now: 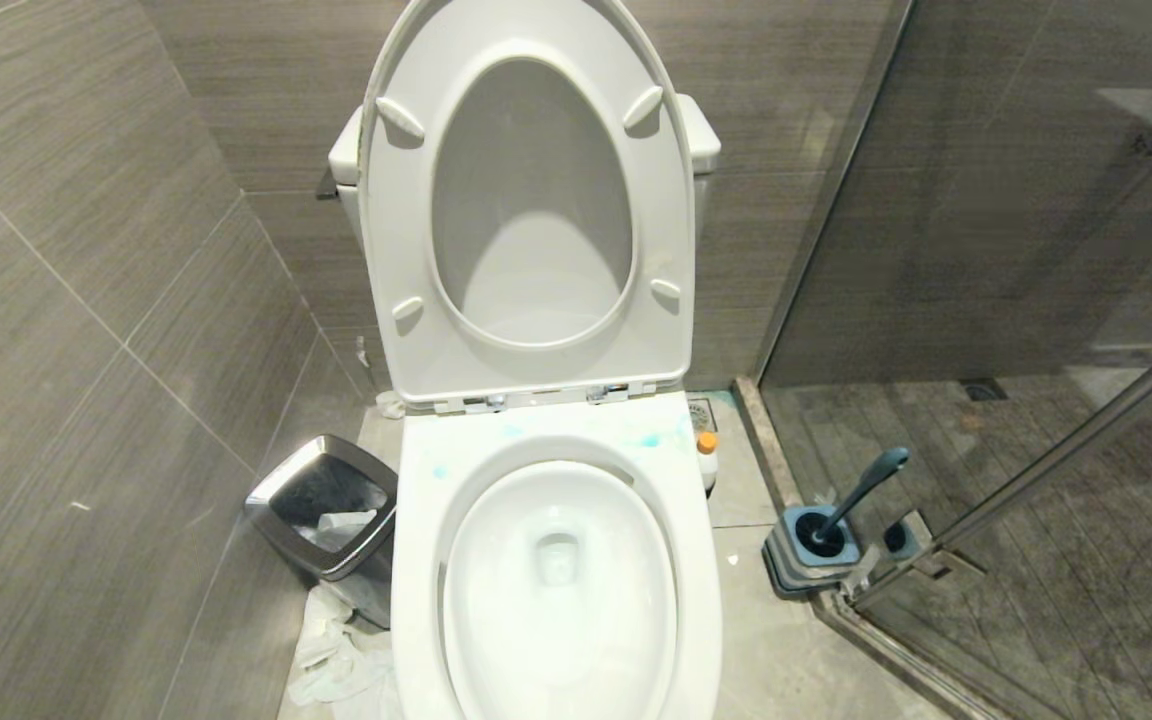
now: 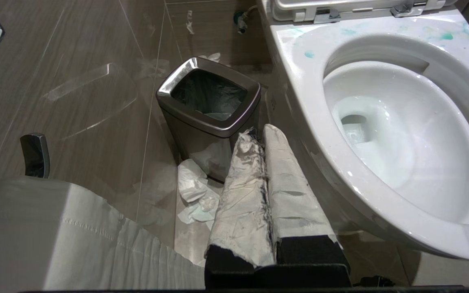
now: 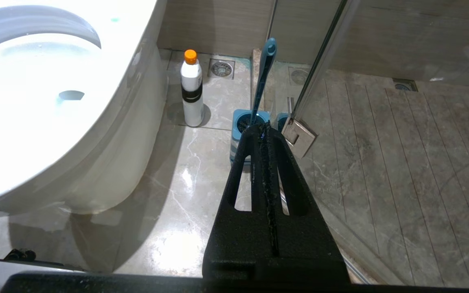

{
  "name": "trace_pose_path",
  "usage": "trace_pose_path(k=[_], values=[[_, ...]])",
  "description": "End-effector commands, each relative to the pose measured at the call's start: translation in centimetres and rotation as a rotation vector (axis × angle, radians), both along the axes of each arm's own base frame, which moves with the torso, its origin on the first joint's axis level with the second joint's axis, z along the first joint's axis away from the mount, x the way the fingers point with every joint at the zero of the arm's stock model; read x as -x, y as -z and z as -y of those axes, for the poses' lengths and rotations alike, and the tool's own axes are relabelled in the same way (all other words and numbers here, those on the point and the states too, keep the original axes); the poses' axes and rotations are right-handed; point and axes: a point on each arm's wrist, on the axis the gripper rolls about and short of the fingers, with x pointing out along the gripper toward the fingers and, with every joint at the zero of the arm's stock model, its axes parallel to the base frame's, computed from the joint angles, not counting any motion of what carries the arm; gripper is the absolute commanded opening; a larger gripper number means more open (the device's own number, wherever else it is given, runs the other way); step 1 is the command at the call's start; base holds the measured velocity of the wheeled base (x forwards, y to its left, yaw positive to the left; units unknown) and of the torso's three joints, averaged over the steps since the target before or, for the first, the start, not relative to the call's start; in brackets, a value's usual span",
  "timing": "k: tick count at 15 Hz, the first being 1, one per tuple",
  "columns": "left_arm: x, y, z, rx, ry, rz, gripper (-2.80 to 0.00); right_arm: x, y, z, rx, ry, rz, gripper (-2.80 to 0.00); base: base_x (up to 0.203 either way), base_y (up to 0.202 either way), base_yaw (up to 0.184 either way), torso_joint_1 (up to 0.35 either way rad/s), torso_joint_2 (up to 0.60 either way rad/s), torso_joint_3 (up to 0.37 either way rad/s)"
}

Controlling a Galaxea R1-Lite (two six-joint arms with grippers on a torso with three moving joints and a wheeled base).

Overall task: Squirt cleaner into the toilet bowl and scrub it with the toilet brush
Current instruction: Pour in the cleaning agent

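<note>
Pale blue cleaner [image 1: 650, 440] blots the toilet bowl [image 1: 556, 570] rim near the hinge, yet scrubbing remains: the toilet brush [image 1: 851, 500] stands in its holder by the shower glass. Both pincers (left pincer [image 2: 259, 134], right pincer [image 3: 264, 132]) hang closed and empty beside the bowl.

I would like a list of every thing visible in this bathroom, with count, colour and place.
toilet bowl: one, white, centre, seat and lid raised
cleaner: several smears, pale blue, bowl's rear rim
toilet brush: one, slate-blue, in holder by the glass door
holder: one, grey-blue, floor right of bowl
bottle: one, white, orange cap, floor right of bowl
bin: one, steel-rimmed black, left of bowl
tissue: several pieces, white, floor by bin
left gripper: one, paper-wrapped, shut
right gripper: one, black, shut
</note>
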Motion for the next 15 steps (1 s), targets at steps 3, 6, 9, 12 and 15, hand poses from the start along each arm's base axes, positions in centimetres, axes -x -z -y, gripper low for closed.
trace_pose_path(k=[3, 6, 9, 12, 15], values=[[-0.01, -0.01, 0.00, 0.000, -0.001, -0.001, -2.80, -0.01, 0.02, 0.00, 0.001, -0.001, -0.002, -2.80, 0.000, 0.000, 0.000, 0.000, 0.00, 0.000], [-0.01, 0.01, 0.00, 0.001, -0.001, -0.002, -2.80, -0.01, 0.02, 0.00, 0.001, -0.001, -0.002, -2.80, 0.000, 0.000, 0.000, 0.000, 0.00, 0.000], [-0.01, 0.00, 0.00, 0.001, 0.000, -0.002, -2.80, -0.01, 0.00, 0.00, 0.001, -0.001, -0.001, -2.80, 0.000, 0.000, 0.000, 0.000, 0.00, 0.000], [-0.01, -0.01, 0.00, 0.000, 0.000, -0.001, -2.80, -0.01, 0.02, 0.00, 0.001, -0.001, -0.002, -2.80, 0.000, 0.000, 0.000, 0.000, 0.00, 0.000], [-0.01, -0.01, 0.00, 0.000, -0.001, -0.001, -2.80, 0.00, -0.02, 0.00, 0.001, -0.001, 0.000, -2.80, 0.000, 0.000, 0.000, 0.000, 0.00, 0.000]])
